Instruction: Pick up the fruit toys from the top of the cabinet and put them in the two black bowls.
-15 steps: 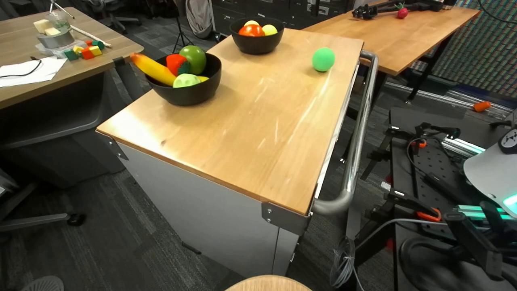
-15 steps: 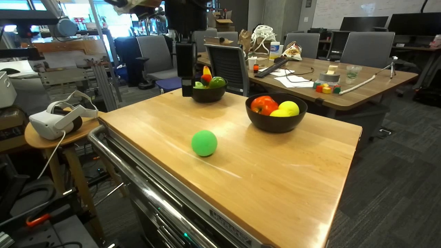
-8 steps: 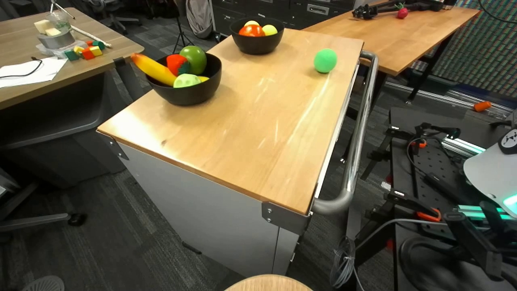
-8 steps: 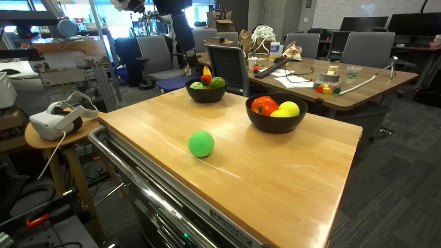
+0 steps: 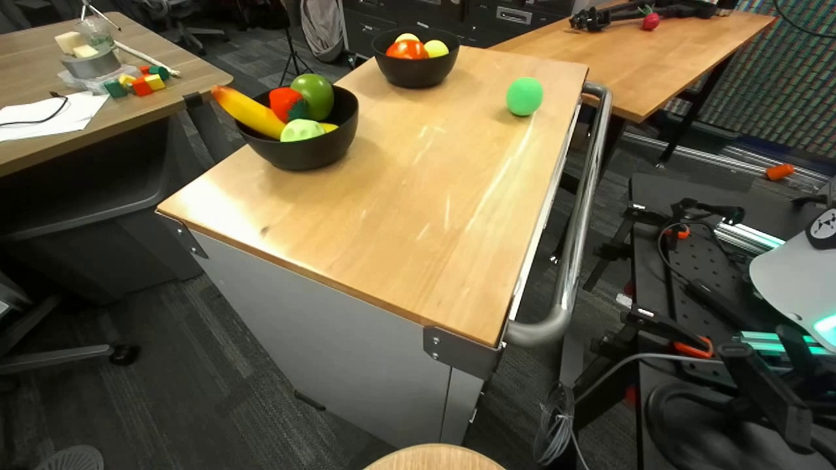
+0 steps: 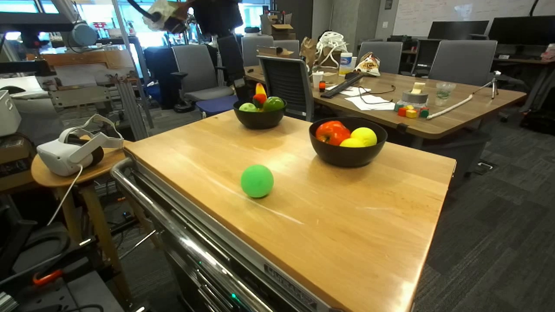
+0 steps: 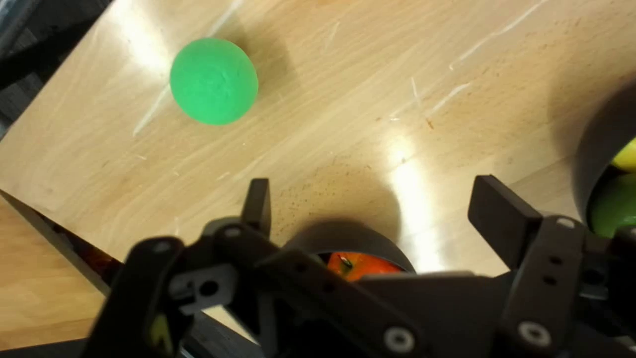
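A smooth bright-green round toy fruit (image 6: 257,181) rests on the light wooden flat top of the grey-white cabinet (image 5: 392,209), near the side with the shiny metal rail handle (image 5: 584,215). Over at the opposite side stands a round black bowl (image 5: 297,155) holding a long yellow toy banana (image 5: 251,112) whose tip juts past the rim, a small red leafy toy fruit (image 5: 283,101), a glossy green rounded toy fruit (image 5: 313,96) and a pale green toy fruit (image 5: 301,130) — a bit of yellow peeks out beside it. Another round black bowl (image 6: 349,157), along the same side, holds a red toy apple (image 6: 332,132) and two round yellow toy fruits (image 6: 365,136). Both bowls are well apart from the bright-green toy.

The black two-fingered claw (image 7: 380,209) is spread wide; in the wrist view the apple's bowl shows low between its fingers, partly hidden behind them, and the bright-green toy lies toward the upper left. In an exterior view the claw hangs higher than the cabinet top — how near the bowls, I cannot tell.
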